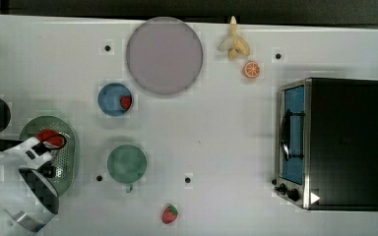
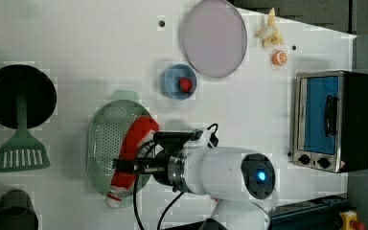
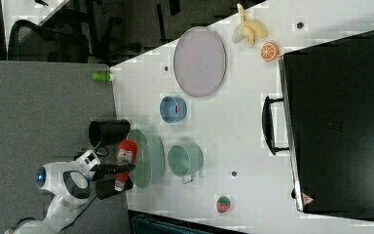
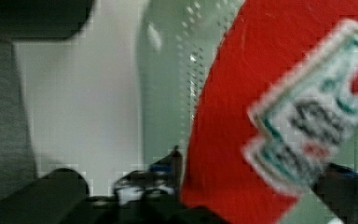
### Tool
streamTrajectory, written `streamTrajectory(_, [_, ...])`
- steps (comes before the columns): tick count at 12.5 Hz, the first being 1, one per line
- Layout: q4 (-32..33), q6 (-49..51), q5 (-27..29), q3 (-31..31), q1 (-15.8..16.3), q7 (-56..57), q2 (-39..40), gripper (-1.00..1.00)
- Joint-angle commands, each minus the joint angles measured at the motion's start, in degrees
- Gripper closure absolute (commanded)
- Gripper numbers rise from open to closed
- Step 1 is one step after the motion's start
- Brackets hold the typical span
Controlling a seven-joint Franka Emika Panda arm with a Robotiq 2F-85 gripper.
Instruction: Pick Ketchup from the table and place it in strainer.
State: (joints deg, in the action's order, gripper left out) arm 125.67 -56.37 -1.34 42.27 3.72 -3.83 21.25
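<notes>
The Ketchup (image 2: 135,139), a red squeeze bottle with a white label, lies lengthwise over the pale green perforated strainer (image 2: 104,139). Its white cap end pokes past the rim toward the left view's bottom. I cannot tell whether the bottle rests on the basket. My gripper (image 2: 127,165) straddles the bottle's middle from the left view's right. In the top view the Ketchup (image 1: 51,137) is by the gripper (image 1: 47,147) over the strainer (image 1: 70,164). The wrist view has the Ketchup (image 4: 233,116) close up between the gripper (image 4: 256,186), with the strainer (image 4: 168,70) behind.
A green cup (image 1: 127,164) stands just to the top view's right of the strainer. A blue bowl (image 1: 109,98) beyond it holds a red fruit. Farther off are a strawberry (image 1: 170,214), a grey plate (image 1: 164,55) and a toaster oven (image 1: 334,142). A black pan (image 2: 19,96) and a green spatula (image 2: 21,151) lie at the left view's left.
</notes>
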Motion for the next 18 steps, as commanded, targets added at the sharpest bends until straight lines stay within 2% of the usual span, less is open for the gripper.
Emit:
streamTrajectory(1, [-0.9, -4.8, -1.7, -2.2, -1.2, -5.1, 2.1, -1.00])
streamTrajectory(3, [-1.0, -5.0, -1.7, -2.2, -1.5, -7.2, 0.8, -1.00])
streamTrajectory(5, [-1.1, -0.7, -1.6, -2.4, -3.4, -9.6, -4.1, -1.00])
streamTrajectory(10, [-6.4, 27.3, -0.9, -5.0, -11.6, -7.2, -22.4, -1.00])
streamTrajectory(13, [-12.3, 40.4, 0.9, -12.6, -15.1, -3.7, -29.0, -1.00])
streamTrajectory(16, [-15.9, 44.4, 0.9, -22.5, -16.0, -2.9, -32.8, -1.00])
streamTrajectory(18, [-16.1, 44.7, 0.9, -28.4, -16.1, -2.9, -33.9, -1.00])
